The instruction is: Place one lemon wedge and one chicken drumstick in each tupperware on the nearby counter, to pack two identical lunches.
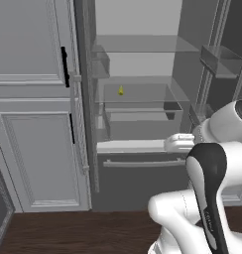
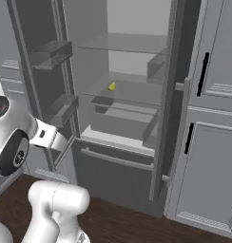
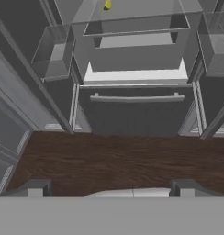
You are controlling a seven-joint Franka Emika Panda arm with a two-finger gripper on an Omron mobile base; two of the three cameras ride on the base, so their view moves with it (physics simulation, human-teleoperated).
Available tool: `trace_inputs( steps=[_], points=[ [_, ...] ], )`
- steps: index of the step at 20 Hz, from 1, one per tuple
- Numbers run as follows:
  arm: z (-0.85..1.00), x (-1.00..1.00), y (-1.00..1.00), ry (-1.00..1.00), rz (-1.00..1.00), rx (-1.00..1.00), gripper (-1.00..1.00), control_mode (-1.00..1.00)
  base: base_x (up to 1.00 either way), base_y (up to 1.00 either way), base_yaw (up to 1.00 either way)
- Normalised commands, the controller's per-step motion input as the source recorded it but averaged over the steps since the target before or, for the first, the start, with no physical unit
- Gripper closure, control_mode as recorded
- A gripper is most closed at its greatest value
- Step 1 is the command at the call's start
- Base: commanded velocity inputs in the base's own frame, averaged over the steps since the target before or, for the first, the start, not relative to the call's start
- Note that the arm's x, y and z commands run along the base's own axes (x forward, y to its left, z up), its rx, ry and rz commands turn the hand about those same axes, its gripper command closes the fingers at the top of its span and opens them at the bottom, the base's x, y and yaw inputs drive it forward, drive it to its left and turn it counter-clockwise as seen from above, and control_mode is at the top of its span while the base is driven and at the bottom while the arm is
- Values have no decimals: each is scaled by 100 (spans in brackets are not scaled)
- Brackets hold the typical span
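You're parked in front of the open fridge (image 1: 138, 99), both doors swung wide, and there's the prize: a small yellow lemon wedge (image 1: 121, 91) sitting alone on the clear glass shelf (image 1: 143, 94), toward the front, a little left of centre from the left base camera. From the right base camera the same wedge (image 2: 111, 86) lies on that shelf just above the clear drawer (image 2: 122, 118). In the hand camera it peeks in at the very top edge (image 3: 107, 4), with the drawer below it and the freezer drawer (image 3: 136, 110) with its long bar handle (image 3: 137, 97) lower still.

Your pincer (image 3: 111, 187) is spread wide, both dark fingertips (image 3: 35, 188) far apart at the bottom of the hand camera, nothing between them. It's pointing down and forward at the dark wooden floor (image 3: 114, 158) in front of the fridge, well short of the shelf and well apart from the wedge.

The arm (image 1: 207, 183) is folded up close to the base, the white forearm reaching toward the fridge's lower right in the left base camera. Door bins (image 2: 51, 53) hang on the open left door, and grey panelled cabinets with black handles (image 1: 33, 99) flank the fridge.
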Motion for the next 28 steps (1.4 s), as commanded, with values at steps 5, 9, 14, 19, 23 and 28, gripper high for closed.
trace_inputs(
  steps=[5,9,14,19,23,28],
  points=[
    [0,0,0,0,0,0,-100,100,91,6,-9],
    [0,0,0,0,0,0,-100,100,87,0,-13],
    [0,0,0,0,0,0,-100,100,82,9,-7],
    [-19,49,3,0,0,0,-100,-100,26,5,-1],
    [-26,84,21,1,0,0,-100,-100,0,0,0],
    [-15,100,31,6,0,1,-100,-100,0,0,0]
  ],
)
